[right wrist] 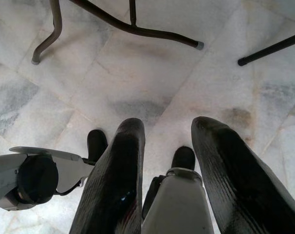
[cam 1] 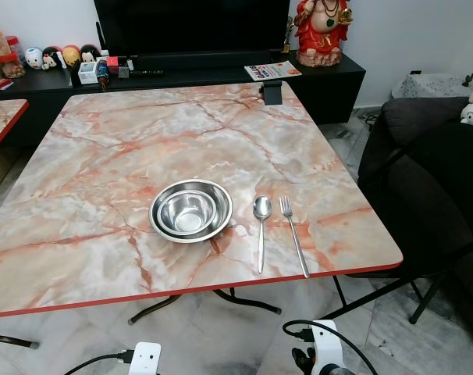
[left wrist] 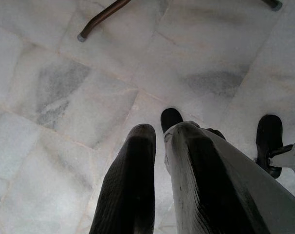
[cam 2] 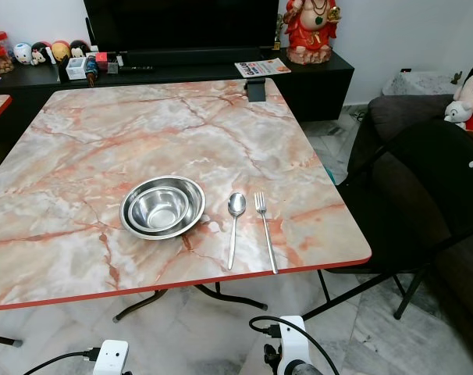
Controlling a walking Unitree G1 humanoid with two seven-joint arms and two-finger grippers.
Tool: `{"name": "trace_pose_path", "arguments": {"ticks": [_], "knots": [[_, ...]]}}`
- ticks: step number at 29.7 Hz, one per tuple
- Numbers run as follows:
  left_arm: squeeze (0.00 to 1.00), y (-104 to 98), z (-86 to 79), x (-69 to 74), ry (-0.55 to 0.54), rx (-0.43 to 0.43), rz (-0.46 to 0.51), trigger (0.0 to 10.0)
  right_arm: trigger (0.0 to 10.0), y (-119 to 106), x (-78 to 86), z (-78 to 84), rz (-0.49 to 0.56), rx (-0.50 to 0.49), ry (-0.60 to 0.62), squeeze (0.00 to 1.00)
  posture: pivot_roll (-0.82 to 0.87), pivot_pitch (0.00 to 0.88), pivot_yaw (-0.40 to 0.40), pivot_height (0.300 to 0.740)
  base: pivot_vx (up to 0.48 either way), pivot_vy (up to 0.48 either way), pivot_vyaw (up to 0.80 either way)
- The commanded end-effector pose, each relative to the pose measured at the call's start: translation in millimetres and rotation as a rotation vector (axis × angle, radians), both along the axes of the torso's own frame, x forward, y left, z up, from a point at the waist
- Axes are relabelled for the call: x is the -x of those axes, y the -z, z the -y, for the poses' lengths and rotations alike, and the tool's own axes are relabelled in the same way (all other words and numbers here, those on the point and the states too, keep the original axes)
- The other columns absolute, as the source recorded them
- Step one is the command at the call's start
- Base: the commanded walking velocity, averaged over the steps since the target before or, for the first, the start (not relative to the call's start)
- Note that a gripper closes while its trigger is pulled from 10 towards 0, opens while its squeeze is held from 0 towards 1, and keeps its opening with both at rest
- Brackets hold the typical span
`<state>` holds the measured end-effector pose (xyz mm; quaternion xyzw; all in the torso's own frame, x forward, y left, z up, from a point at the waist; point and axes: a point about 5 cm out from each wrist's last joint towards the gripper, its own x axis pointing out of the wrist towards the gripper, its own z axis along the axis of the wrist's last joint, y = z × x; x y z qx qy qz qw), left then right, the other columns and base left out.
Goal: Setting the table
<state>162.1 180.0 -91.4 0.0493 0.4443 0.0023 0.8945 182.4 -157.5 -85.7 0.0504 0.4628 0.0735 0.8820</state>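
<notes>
Bowls, spoon and fork lay set out near the table's front edge; both arms hung idle.

Nearest, the left gripper (left wrist: 157, 146) pointed down at the floor with its fingers nearly together, holding nothing, and the right gripper (right wrist: 169, 141) hung likewise with its fingers spread and empty. On the marble table (cam 1: 104, 141), two nested steel bowls (cam 1: 190, 210) sat centred for a diner, the spoon (cam 1: 261, 226) just beside them and the fork (cam 1: 293, 233) next to it, handles toward the edge. Beyond stood a dark TV cabinet (cam 1: 330, 78).
</notes>
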Motion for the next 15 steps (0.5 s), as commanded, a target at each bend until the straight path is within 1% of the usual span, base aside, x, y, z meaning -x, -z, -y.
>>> {"name": "trace_pose_path", "arguments": {"ticks": [1, 8, 15], "knots": [[0.0, 0.8, 1.0, 0.7, 0.017, 0.002, -0.014, 10.0, 10.0, 0.2, 0.8, 0.5, 0.003, 0.003, 0.0, 0.0, -0.04, 0.0, -0.001, 0.74, 0.0, 0.0, 0.0], [0.0, -0.3, 0.7, -1.8, 0.016, 0.003, -0.009, 10.0, 10.0, -0.8, -1.5, 0.1, 0.007, 0.0, 0.0, 0.0, -0.04, 0.0, -0.003, 0.74, 0.0, 0.0, 0.0], [0.0, -3.2, -1.0, -8.4, 0.008, -0.003, 0.006, 10.0, 10.0, -3.4, -7.1, -1.3, 0.016, -0.012, 0.005, 0.0, -0.03, 0.0, -0.012, 0.74, 0.0, 0.0, 0.0]]}}
